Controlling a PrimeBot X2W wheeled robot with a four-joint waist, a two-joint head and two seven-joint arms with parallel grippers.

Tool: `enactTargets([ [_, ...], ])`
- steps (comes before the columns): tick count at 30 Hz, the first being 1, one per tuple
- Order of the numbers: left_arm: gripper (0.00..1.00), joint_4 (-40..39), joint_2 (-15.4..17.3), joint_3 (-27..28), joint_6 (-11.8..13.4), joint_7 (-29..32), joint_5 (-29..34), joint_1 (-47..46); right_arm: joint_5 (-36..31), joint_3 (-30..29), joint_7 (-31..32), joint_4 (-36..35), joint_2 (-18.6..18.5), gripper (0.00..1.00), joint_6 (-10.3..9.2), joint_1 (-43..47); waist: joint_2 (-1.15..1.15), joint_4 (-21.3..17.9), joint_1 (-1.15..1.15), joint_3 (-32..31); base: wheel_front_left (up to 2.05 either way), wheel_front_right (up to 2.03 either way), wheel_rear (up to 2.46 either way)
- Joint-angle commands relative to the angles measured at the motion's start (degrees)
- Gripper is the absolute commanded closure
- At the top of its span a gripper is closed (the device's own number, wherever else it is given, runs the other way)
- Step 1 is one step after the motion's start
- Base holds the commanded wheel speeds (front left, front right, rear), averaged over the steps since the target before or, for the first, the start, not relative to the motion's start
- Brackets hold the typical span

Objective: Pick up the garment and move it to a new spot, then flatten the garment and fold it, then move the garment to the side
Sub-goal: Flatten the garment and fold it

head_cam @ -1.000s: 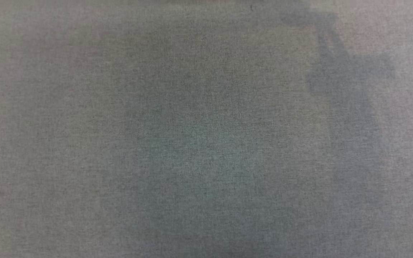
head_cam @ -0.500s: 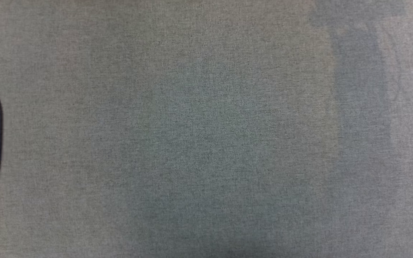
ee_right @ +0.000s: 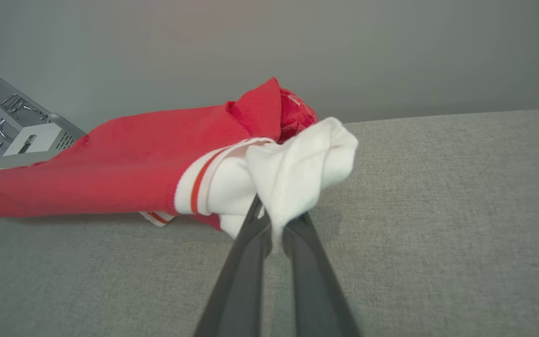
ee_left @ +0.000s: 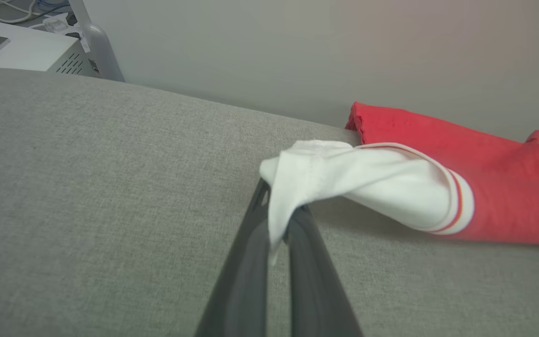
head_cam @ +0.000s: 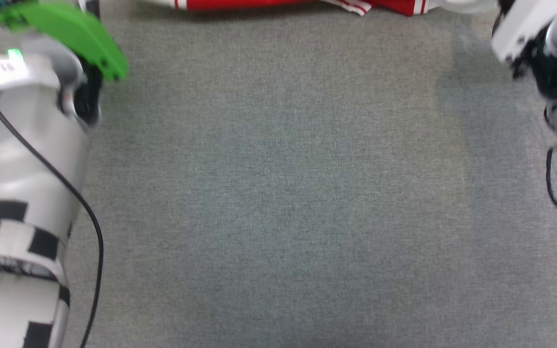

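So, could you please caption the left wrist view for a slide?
Left gripper shut on a white sleeve of the garment, over the grey surface.

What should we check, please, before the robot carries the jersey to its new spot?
1. Left gripper shut on white sleeve: ok.
2. Right gripper shut on the other sleeve: ok.
3. Jersey fully off the gray surface: not ok.
4. Jersey stretched flat between the grippers: not ok, red cloth is bunched by the right gripper.
5. Which side faces up: cannot tell.
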Motion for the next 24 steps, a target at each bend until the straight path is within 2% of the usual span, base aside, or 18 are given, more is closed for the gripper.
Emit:
enactTargets([
  [1,1.0,0.63,-0.17,-0.24,-0.62,-0.73,-0.42,2.74,1.64,0.47,-0.54,-0.88,-0.66,1.0,-0.09,2.96,0.0,0.75,-0.01,-3.08,0.0,0.0,0.0],
  [8,1.0,0.51,0.45,0.13,-2.41,-3.19,-2.62,13.23,5.97,3.93,-1.96,-6.15,-3.71,1.0,-0.09,15.41,0.0,0.42,-0.01,-10.22,0.0,0.0,0.0],
  [15,1.0,-3.87,2.92,-0.44,-1.95,-4.87,-2.54,22.7,7.29,4.9,-3.14,-12.13,-7.51,1.0,-0.09,25.38,0.0,0.24,-0.01,-15.72,0.0,0.0,0.0],
  [21,1.0,-13.56,5.6,-0.28,1.35,-3.92,-3.2,32.95,6.41,2.93,-3.98,-18.54,-10.7,1.0,-0.09,33.94,0.0,0.41,-0.01,-19.91,0.0,0.0,0.0],
  [24,1.0,-21.55,8.18,0.74,4.45,-2.61,-4.24,39.68,5.44,0.47,-3.63,-21.71,-11.91,1.0,-0.09,39.14,0.0,0.55,-0.01,-21.56,0.0,0.0,0.0],
])
